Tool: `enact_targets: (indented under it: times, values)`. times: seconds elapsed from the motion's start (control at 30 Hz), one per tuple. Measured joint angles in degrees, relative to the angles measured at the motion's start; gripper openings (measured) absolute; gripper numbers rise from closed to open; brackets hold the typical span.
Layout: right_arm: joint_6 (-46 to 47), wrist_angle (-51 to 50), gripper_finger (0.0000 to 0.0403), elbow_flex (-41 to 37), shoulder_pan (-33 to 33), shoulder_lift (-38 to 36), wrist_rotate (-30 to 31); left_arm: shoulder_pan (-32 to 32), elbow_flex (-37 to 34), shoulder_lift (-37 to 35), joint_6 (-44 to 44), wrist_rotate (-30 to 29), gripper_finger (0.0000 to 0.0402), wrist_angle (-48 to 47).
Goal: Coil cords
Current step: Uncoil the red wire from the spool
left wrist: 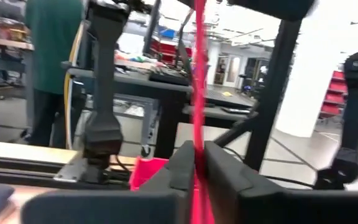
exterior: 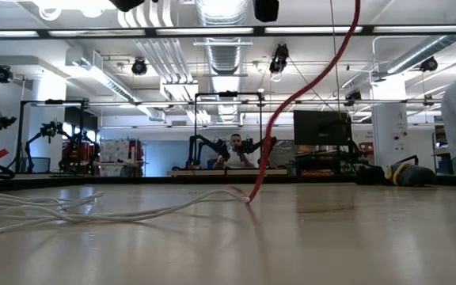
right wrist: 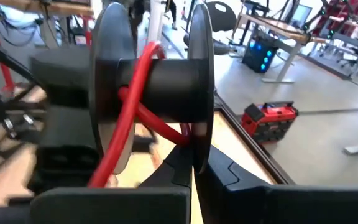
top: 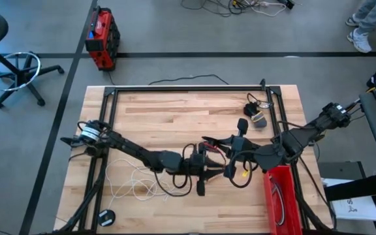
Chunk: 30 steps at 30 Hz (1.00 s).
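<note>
high view: both arms meet near the table's front middle. the left gripper pinches the red cord between closed fingers. the right gripper clamps a black spool with red cord wound on it. the white cord lies loose on the wood by the left arm.

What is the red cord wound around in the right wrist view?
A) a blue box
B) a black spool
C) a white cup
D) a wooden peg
B: the red cord wraps the core of a black spool held at the right claw.
</note>
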Motion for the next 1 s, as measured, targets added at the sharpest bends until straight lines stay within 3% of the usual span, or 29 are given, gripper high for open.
enact_targets:
  times: [0.07, 0.43, 0.63, 0.83, 1.0]
  values:
    - [1.2, -2.1, 0.0, 0.0, -0.1, 0.0, 0.5, -0.6, -0.1, 0.0, 0.0, 0.1, 0.0011, 0.3]
    - [7.3, -14.9, 0.0, 0.0, -0.6, 0.2, 1.4, -2.2, 0.2, -4.4, 0.3, 1.2, 0.0007, -0.8]
    - [11.4, -22.4, 0.0, 0.0, -0.3, 0.7, -0.3, -2.6, -0.8, -11.0, 0.5, 0.7, 0.0003, -9.2]
    - [12.9, -22.6, 0.0, 1.6, 2.8, -1.3, -2.1, -4.8, -3.5, -20.0, -1.4, -9.1, 0.0003, -28.8]
    - [11.8, -22.3, 0.0, 5.1, 5.5, -2.2, -3.7, -6.7, -11.8, -25.4, -4.7, -17.0, 0.0002, -27.4]
